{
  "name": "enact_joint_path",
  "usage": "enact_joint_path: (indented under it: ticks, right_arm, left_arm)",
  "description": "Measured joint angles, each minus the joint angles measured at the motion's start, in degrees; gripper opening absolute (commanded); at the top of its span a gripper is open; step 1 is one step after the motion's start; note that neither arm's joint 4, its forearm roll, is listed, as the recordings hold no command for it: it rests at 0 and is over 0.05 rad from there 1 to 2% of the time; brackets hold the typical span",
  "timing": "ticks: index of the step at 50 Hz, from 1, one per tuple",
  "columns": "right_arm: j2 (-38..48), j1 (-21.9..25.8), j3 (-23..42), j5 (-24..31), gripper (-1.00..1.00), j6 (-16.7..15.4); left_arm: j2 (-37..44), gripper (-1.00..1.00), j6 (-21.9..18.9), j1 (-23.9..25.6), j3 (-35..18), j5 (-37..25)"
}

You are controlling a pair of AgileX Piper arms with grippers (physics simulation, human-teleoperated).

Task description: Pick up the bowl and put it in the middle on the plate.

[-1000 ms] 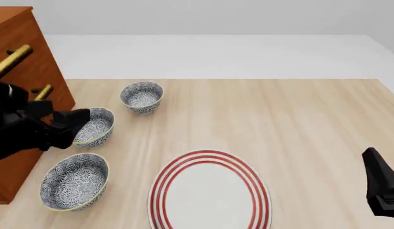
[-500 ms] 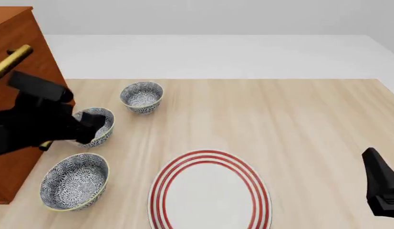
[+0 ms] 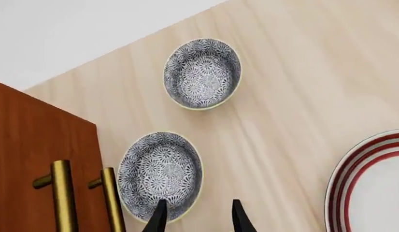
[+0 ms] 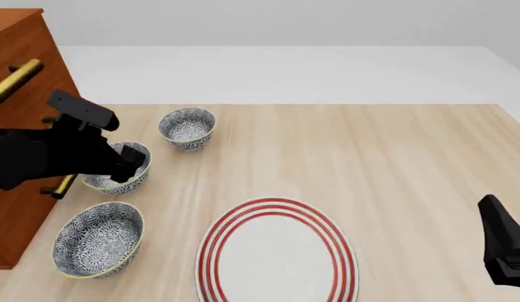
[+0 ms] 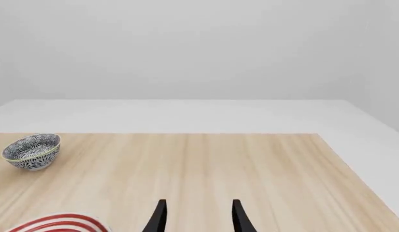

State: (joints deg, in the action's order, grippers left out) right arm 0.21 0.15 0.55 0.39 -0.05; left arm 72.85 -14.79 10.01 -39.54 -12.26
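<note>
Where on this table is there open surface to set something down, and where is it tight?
Bare wood spans the table from the far bowl across to the right edge, and between the plate and the right gripper. It is crowded on the left: three patterned bowls sit close beside the wooden cabinet, with the left gripper over the middle bowl.

Matte black left arm (image 4: 41,157), blocky angular housing; black right arm (image 4: 505,248); slim tapered black fingers (image 3: 159,220)
</note>
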Motion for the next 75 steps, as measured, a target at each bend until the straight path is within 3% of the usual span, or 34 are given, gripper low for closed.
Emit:
enact_joint_path:
  ticks: [31,75]
  right_arm:
    - [0.16,0.00,-0.08,-0.18,1.00,0.04]
    - [0.16,0.02,-0.07,-0.21,1.00,0.03]
  left_arm:
    - [12.91,1.00,-5.60,-2.41,-7.67,-1.96]
    - [23.35,1.00,-6.36,-2.73,-4.79,3.77]
